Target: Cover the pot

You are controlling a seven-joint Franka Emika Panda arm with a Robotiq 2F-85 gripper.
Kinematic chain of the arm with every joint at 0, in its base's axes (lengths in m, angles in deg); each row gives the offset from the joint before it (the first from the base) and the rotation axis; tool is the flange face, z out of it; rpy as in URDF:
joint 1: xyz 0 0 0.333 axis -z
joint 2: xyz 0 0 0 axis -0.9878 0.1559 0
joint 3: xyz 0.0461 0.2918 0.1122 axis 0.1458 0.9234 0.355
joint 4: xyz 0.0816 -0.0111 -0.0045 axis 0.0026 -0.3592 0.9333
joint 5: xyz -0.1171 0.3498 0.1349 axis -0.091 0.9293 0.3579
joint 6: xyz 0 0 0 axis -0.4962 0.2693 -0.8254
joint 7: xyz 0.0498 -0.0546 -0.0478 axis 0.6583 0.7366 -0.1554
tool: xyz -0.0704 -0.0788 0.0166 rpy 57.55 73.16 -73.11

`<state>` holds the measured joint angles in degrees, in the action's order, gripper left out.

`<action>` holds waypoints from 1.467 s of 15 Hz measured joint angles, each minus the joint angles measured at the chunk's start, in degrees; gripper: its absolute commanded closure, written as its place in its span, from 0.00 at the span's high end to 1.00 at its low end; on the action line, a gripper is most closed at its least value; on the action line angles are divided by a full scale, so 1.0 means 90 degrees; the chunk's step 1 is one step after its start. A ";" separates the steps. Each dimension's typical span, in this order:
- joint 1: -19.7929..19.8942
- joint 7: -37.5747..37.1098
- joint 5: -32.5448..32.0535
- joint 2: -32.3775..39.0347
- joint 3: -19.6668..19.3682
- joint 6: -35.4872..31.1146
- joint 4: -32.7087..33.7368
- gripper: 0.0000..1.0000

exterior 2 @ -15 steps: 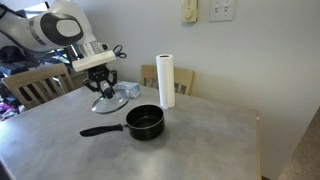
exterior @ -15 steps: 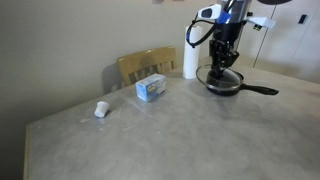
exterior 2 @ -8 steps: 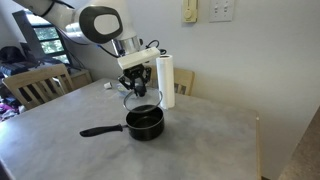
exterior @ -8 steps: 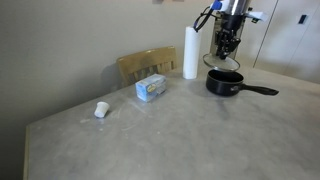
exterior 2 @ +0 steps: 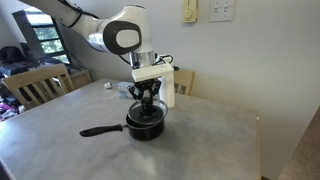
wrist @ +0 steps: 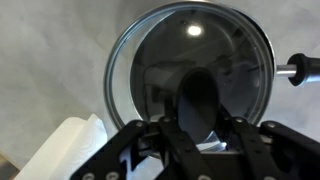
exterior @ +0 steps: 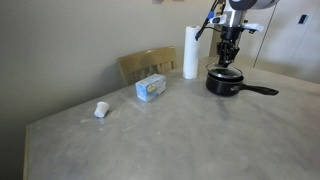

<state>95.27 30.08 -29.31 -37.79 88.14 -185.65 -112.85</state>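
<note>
The black saucepan (exterior: 226,84) (exterior 2: 144,124) stands on the table in both exterior views, its long straight handle (exterior: 262,90) (exterior 2: 100,130) lying flat. My gripper (exterior: 227,60) (exterior 2: 148,96) is shut on the black knob of the round glass lid (exterior: 225,70) (exterior 2: 146,108) and holds it right over the saucepan, at or just above its rim. In the wrist view the lid (wrist: 150,50) fills the frame under my gripper (wrist: 200,125), with the saucepan beneath it and its handle (wrist: 300,68) at the right edge.
A white paper towel roll (exterior: 190,52) (exterior 2: 165,82) stands just behind the saucepan. A blue and white box (exterior: 151,88) and a small white cup (exterior: 101,109) sit on the table. Wooden chairs (exterior: 146,65) (exterior 2: 38,88) stand at the table's edges.
My gripper carried the lid from beside the saucepan to above it, then lowered it onto or just over the saucepan.
</note>
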 measured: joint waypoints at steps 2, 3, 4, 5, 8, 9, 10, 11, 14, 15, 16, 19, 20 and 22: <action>-0.0001 -0.0013 -0.0001 0.0092 -0.0018 0.0161 0.0117 0.14; -0.0002 -0.0014 -0.0001 0.0099 -0.0023 0.0252 0.0148 0.14; -0.0002 -0.0014 -0.0001 0.0098 -0.0023 0.0315 0.0169 0.14; -0.0006 -0.0014 -0.0001 0.0096 -0.0023 0.0354 0.0179 0.14; -0.0030 -0.0015 -0.0004 0.0095 -0.0023 0.0414 0.0180 0.14; -0.0040 -0.0015 -0.0011 0.0095 -0.0023 0.0441 0.0180 0.14; -0.0049 -0.0015 -0.0020 0.0095 -0.0023 0.0468 0.0178 0.14; -0.0055 -0.0015 -0.0026 0.0092 -0.0023 0.0480 0.0176 0.14; -0.0074 -0.0015 -0.0034 0.0077 -0.0023 0.0503 0.0159 0.14; -0.0081 -0.0017 -0.0035 0.0072 -0.0023 0.0509 0.0154 0.14; -0.0090 -0.0022 -0.0037 0.0070 -0.0023 0.0512 0.0150 0.14; -0.0121 -0.0075 -0.0045 0.0057 -0.0023 0.0513 0.0133 0.14; -0.0134 -0.0100 -0.0047 0.0049 -0.0023 0.0509 0.0128 0.14; -0.0170 -0.0166 -0.0064 0.0024 -0.0023 0.0480 0.0122 0.14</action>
<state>93.74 28.58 -29.88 -37.57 87.93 -181.33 -111.75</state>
